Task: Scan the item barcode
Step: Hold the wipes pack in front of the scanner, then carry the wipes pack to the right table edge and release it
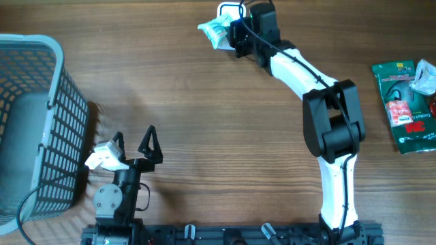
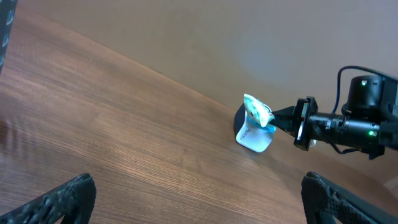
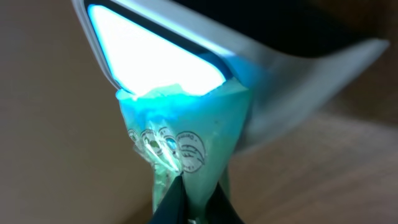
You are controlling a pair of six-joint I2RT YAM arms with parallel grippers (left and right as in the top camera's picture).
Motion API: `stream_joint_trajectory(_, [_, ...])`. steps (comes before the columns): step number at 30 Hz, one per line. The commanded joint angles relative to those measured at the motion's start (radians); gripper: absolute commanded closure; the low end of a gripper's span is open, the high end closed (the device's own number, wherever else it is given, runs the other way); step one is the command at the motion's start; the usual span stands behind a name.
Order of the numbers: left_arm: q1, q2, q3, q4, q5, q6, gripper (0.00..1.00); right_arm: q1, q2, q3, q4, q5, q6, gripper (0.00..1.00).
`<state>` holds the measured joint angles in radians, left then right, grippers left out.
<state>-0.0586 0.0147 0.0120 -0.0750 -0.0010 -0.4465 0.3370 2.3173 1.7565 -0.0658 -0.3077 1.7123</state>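
Green-tinted white sachet (image 1: 214, 30) clamped in the right pincer (image 1: 231, 35), up against the barcode scanner (image 1: 230, 9).
The pincer's tips are pressed together on the sachet's lower edge. The rest of the sachet sticks out beyond them, with its top against the scanner's glowing window, at the far edge of the wooden bench (image 1: 204, 129). The left pincer (image 1: 133, 136) stands wide apart and holds nothing, just beside the grey mesh basket (image 1: 68, 129). Green packs (image 1: 405, 105) lie far right.

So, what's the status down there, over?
Left gripper open, beside basket. Right gripper shut on packet. Packet up against lit scanner window. Nothing between them, over.
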Motion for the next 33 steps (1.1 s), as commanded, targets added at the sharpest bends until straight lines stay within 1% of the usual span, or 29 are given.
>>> stream_joint_trajectory(1, [0.005,-0.005,-0.006,0.000,0.012,0.016,0.00,-0.011,-0.072,0.081,-0.177,-0.042,-0.084,0.95])
stream_joint_trajectory(2, [0.005,-0.005,-0.006,0.000,0.012,0.016,0.00,-0.015,-0.094,0.084,-0.215,-0.041,-0.096,0.95])
stream_joint_trajectory(5, [0.005,-0.005,-0.006,0.000,0.012,0.016,0.00,-0.055,-0.209,0.085,-0.434,-0.036,-0.112,0.95])
stream_joint_trajectory(8, [0.005,-0.005,-0.006,0.000,0.012,0.016,0.00,-0.128,-0.308,0.085,-0.693,0.003,-0.138,0.95])
stream_joint_trajectory(9, [0.005,-0.005,-0.006,0.000,0.012,0.016,0.00,-0.169,-0.343,0.085,-0.788,0.029,-0.179,0.95])
stream_joint_trajectory(11, [0.005,-0.005,-0.006,0.000,0.012,0.016,0.00,-0.248,-0.379,0.085,-0.914,0.066,-0.292,0.95])
stream_joint_trajectory(12, [0.005,-0.005,-0.006,0.000,0.012,0.016,0.00,-0.306,-0.382,0.085,-0.965,0.076,-0.374,0.95])
stream_joint_trajectory(14, [0.005,-0.005,-0.006,0.000,0.012,0.016,0.00,-0.388,-0.375,0.078,-1.028,0.105,-0.478,0.95])
stream_joint_trajectory(17, [0.005,-0.005,-0.006,0.000,0.012,0.016,0.00,-0.506,-0.357,0.023,-1.007,0.179,-0.637,0.95])
stream_joint_trajectory(19, [0.005,-0.005,-0.006,0.000,0.012,0.016,0.00,-0.570,-0.325,-0.024,-0.944,0.160,-0.755,0.95])
stream_joint_trajectory(22, [0.005,-0.005,-0.006,0.000,0.012,0.016,0.00,-0.613,-0.267,-0.071,-0.869,0.152,-0.898,0.95])
stream_joint_trajectory(24, [0.005,-0.005,-0.006,0.000,0.012,0.016,0.00,-0.631,-0.222,-0.080,-0.831,0.163,-0.963,0.95])
stream_joint_trajectory(26, [0.005,-0.005,-0.006,0.000,0.012,0.016,0.00,-0.650,-0.190,-0.080,-0.803,0.166,-1.009,0.95])
stream_joint_trajectory(27, [0.005,-0.005,-0.006,0.000,0.012,0.016,0.00,-0.662,-0.180,-0.080,-0.790,0.209,-1.006,0.92])
stream_joint_trajectory(28, [0.005,-0.005,-0.006,0.000,0.012,0.016,0.00,-0.671,-0.179,-0.080,-0.787,0.256,-0.997,0.92])
stream_joint_trajectory(29, [0.005,-0.005,-0.006,0.000,0.012,0.016,0.00,-0.688,-0.182,-0.079,-0.783,0.337,-0.965,0.95])
stream_joint_trajectory(31, [0.005,-0.005,-0.006,0.000,0.012,0.016,0.00,-0.719,-0.197,-0.063,-0.792,0.432,-0.953,0.95])
stream_joint_trajectory(33, [0.005,-0.005,-0.006,0.000,0.012,0.016,0.00,-0.762,-0.225,-0.021,-0.818,0.472,-0.959,0.94])
